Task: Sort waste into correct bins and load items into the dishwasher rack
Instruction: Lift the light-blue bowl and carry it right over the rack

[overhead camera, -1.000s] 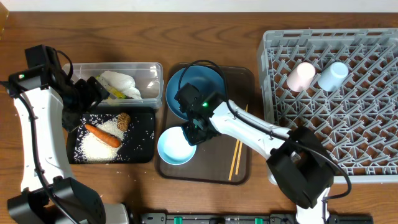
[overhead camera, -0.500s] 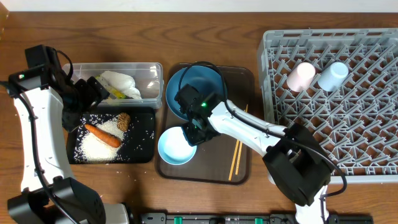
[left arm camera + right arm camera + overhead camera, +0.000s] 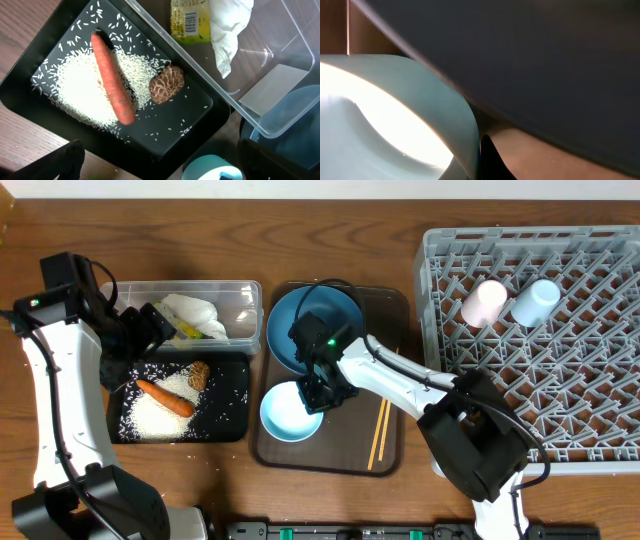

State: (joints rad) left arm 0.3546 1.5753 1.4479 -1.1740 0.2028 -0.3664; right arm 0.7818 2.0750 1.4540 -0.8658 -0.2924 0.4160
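Observation:
My right gripper [image 3: 318, 392] is shut on the right rim of the light-blue bowl [image 3: 288, 414], which rests on the brown serving tray beside the dark-blue plate [image 3: 310, 325]. In the right wrist view the bowl's rim [image 3: 395, 120] presses against my dark finger [image 3: 492, 160]. My left gripper [image 3: 150, 330] hangs open over the black tray [image 3: 236, 408] with the carrot [image 3: 112, 80], brown lump [image 3: 166, 85] and rice [image 3: 75, 95]. The clear tub [image 3: 243, 292] holds the napkin [image 3: 227, 25] and wrapper [image 3: 189, 20]. The chopsticks [image 3: 380, 435] lie on the serving tray.
The grey dishwasher rack [image 3: 540, 400] fills the right side, with a pink cup [image 3: 484, 303] and a light-blue cup [image 3: 535, 302] upside down at its far end. The brown serving tray [image 3: 395, 455] sits between the bins and the rack.
The right gripper has closed fully on the bowl's rim, and bowl and gripper have shifted slightly to the right. The left arm has not moved.

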